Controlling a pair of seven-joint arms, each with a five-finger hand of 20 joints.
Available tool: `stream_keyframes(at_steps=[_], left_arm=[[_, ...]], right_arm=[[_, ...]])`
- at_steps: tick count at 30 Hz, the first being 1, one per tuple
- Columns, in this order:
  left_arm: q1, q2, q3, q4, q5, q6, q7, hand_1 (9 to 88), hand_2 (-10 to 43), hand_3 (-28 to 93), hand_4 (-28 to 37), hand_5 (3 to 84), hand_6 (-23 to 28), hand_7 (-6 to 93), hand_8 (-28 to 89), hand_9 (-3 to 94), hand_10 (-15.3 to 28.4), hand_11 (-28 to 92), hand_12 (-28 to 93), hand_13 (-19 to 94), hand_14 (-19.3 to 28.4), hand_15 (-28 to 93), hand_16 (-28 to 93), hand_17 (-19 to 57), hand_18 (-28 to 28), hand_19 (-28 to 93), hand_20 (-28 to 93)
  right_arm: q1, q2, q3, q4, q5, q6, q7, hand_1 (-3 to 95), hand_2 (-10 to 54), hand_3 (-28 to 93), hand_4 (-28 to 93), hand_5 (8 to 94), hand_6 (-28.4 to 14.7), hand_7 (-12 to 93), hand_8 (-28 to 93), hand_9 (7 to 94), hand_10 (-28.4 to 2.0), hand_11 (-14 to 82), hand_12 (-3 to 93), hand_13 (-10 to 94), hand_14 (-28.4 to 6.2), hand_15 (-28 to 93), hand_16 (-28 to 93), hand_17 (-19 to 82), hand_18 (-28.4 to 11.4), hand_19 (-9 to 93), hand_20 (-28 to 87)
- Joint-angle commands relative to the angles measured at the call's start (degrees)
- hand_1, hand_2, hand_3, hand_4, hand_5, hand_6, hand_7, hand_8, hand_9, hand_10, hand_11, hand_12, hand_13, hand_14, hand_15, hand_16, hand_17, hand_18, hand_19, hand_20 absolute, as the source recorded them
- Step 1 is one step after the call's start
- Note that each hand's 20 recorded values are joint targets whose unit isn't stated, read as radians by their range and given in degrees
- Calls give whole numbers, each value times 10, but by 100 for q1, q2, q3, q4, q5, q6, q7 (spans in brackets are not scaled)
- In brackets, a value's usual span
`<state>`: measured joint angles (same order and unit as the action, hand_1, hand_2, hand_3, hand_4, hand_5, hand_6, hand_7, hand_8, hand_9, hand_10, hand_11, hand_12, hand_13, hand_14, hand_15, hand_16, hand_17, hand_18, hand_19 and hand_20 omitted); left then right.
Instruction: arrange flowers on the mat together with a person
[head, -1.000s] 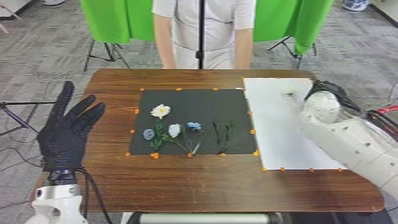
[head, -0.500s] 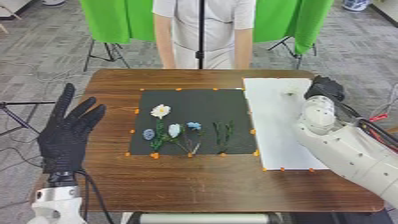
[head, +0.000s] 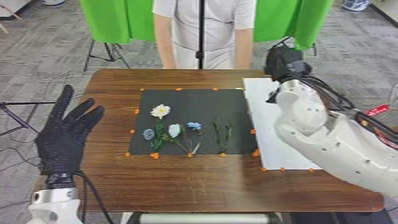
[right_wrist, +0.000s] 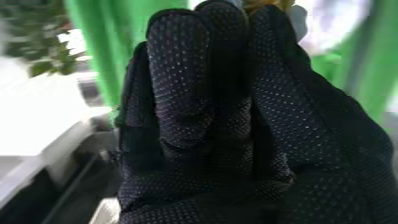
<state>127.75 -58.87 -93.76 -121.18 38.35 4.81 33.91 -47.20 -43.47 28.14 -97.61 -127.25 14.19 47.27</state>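
Observation:
My right hand (head: 286, 62) is over the table's far right edge, beyond the white sheet (head: 266, 120). In the right wrist view, my right hand (right_wrist: 209, 115) has its fingertips and thumb together around a small flower (right_wrist: 299, 22), of which yellow-brown and greyish bits show. On the dark mat (head: 191, 100) lie a white flower (head: 161, 111), a bluish round one (head: 148, 134), a pale one (head: 174, 130), a blue one (head: 194, 125) and green stems (head: 227, 135). My left hand (head: 64, 142) is open at the table's left side, fingers straight.
Orange clips (head: 155, 155) line the mat and the sheet on the brown table (head: 204, 185). A person (head: 204, 35) stands at the far side, arms down. My right forearm covers part of the sheet. A thin dark pole stands in front of the person.
My right hand has moved from the sheet's far right corner toward the left and farther back. The pale flower seen near it on the sheet is no longer visible there. My left hand has barely shifted.

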Motion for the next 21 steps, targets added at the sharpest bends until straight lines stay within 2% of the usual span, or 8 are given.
stream_keyframes(at_steps=[1,2,7,10,12,16,17,21], left_arm=[[-119,-95,11,72,63,-119,-104,212,72,735,-283,273,26,109,-93,333,167,195,118,271,222,365,-42,-39,278,616,-78],[-119,-112,-1,71,83,-128,-134,212,72,735,-283,273,26,109,-93,334,168,195,118,271,223,365,-42,-39,278,616,-78],[-116,-85,19,88,52,-116,-82,211,72,736,-283,274,27,109,-93,334,168,196,118,271,222,366,-42,-39,278,617,-79],[-170,-137,40,108,79,-175,-135,212,72,736,-283,274,27,109,-92,333,167,195,117,272,222,365,-42,-39,278,617,-80],[-164,-93,52,103,62,-149,-81,212,72,735,-283,273,26,108,-92,334,167,195,117,271,222,365,-42,-39,278,617,-80],[-212,-119,40,124,81,-178,-136,212,72,736,-283,273,26,109,-92,334,168,196,118,271,223,364,-43,-39,278,617,-80],[-164,-91,55,108,55,-141,-86,212,72,735,-283,273,26,109,-92,334,168,196,118,271,223,364,-42,-39,278,617,-80],[-182,-118,66,123,64,-159,-138,213,73,734,-283,273,26,108,-92,334,167,196,118,271,223,365,-42,-39,278,618,-80]], right_arm=[[-317,-671,-360,-68,-38,-243,-135,601,-95,658,-283,823,40,220,-29,927,-55,137,395,801,-30,502,272,323,-150,830,75],[-364,-687,-396,-74,-12,-275,-121,601,-95,658,-283,821,41,222,-29,926,-56,138,394,800,-30,504,271,322,-151,830,75],[-311,-791,-751,82,-127,-434,-152,602,-95,658,-283,816,40,227,-33,920,-55,143,394,796,-31,510,266,317,-152,827,79],[-298,-843,-847,180,-166,-598,-107,600,-95,661,-283,811,41,226,-37,917,-57,145,396,789,-33,513,267,310,-154,824,80],[-256,-859,-937,240,-174,-689,-119,599,-95,662,-283,809,41,226,-39,913,-60,144,395,782,-31,512,267,302,-155,820,80],[-188,-851,-1093,276,-229,-849,-94,595,-95,665,-283,804,42,225,-42,905,-61,141,391,768,-31,506,270,293,-155,813,81],[-211,-876,-1069,293,-265,-928,-131,593,-95,665,-283,802,42,224,-43,902,-62,138,388,763,-31,503,271,290,-155,810,81],[-270,-854,-1028,220,-239,-1161,-146,581,-95,673,-283,781,46,211,-55,869,-70,114,363,717,-35,472,274,251,-159,773,81]])
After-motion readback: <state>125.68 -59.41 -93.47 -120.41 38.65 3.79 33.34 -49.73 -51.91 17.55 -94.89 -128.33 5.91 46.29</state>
